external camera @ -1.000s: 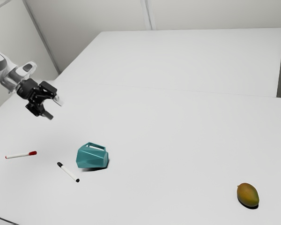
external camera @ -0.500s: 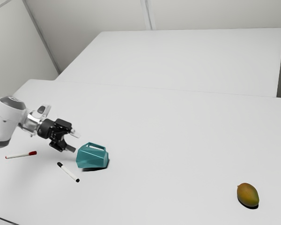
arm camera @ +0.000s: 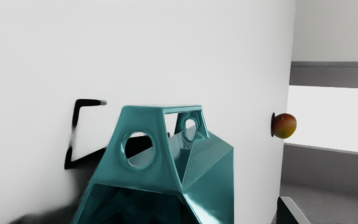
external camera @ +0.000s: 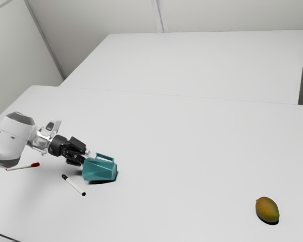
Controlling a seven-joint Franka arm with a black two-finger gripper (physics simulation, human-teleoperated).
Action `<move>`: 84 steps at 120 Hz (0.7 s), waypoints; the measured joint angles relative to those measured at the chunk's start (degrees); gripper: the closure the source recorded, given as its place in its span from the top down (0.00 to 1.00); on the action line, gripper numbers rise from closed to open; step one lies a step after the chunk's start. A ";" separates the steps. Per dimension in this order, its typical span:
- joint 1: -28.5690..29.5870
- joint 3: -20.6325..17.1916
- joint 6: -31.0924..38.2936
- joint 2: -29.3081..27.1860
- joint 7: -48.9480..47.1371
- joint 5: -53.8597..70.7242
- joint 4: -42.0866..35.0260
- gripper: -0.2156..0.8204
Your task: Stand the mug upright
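The teal mug [external camera: 99, 169] lies on its side on the white table, its angular handle uppermost and its mouth toward my gripper [external camera: 88, 158], which is at the mouth end in the exterior view. In the wrist view the mug [arm camera: 210, 174] shows its dark opening low in the picture and round holes through the handle. My gripper [arm camera: 179, 216] stands open there, one fingertip [arm camera: 291, 211] beside the mug with a gap between them. The other fingertip is hidden. Whether either touches the mug, I cannot tell.
A black-capped white marker [external camera: 73, 185] lies close to the mug, and a red-capped one [external camera: 22, 167] is under the arm's side at the exterior view's left. The mango [external camera: 267, 209] rests far off on the table [external camera: 182, 141], toward the exterior view's right.
My hand has come down and toward the exterior view's right, from above the table to the mug's mouth end. Mug, markers and mango have kept their places.
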 joint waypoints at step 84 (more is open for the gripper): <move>-3.43 -10.67 2.10 -6.47 -0.67 15.23 12.09 0.04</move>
